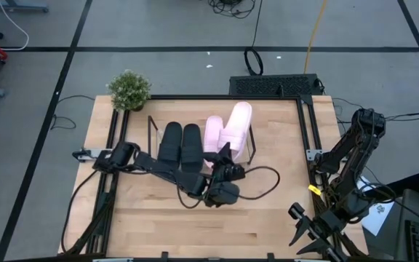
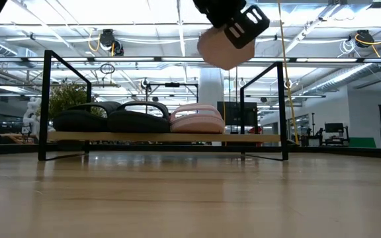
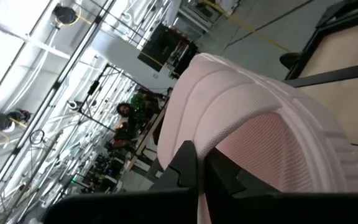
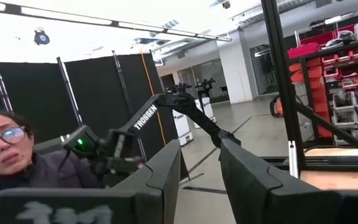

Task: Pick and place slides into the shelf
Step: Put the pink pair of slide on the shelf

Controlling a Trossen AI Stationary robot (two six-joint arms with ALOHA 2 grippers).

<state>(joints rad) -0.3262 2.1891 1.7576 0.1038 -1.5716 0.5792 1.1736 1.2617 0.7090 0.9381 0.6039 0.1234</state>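
The shelf (image 1: 150, 131), black wire with a wooden base (image 2: 263, 137), stands at the table's far middle. Two black slides (image 1: 181, 143) and one pink slide (image 1: 213, 135) lie side by side on its base. The second pink slide (image 1: 237, 125) is held up by my left gripper (image 1: 224, 169), shut on it, over the shelf's right end; in the low view this slide (image 2: 221, 51) hangs about level with the top of the wire frame. My right gripper (image 1: 302, 227) waits open at the table's near right corner. My left gripper holds the second pink slide by its near end (image 3: 194, 134), pinched between the two fingers (image 3: 186, 165). The fingers come from the near side, along the slide's length. The slide is lifted clear of the shelf and the table, its far end pointing away and upward.
A potted plant (image 1: 129, 89) stands at the table's far left corner. A black rail frame (image 1: 305, 124) runs along the table's edges. A cable (image 1: 268, 178) loops beside the left arm. Bare wood lies in front of the shelf. A person (image 4: 5, 158) shows beyond the table in the right wrist view.
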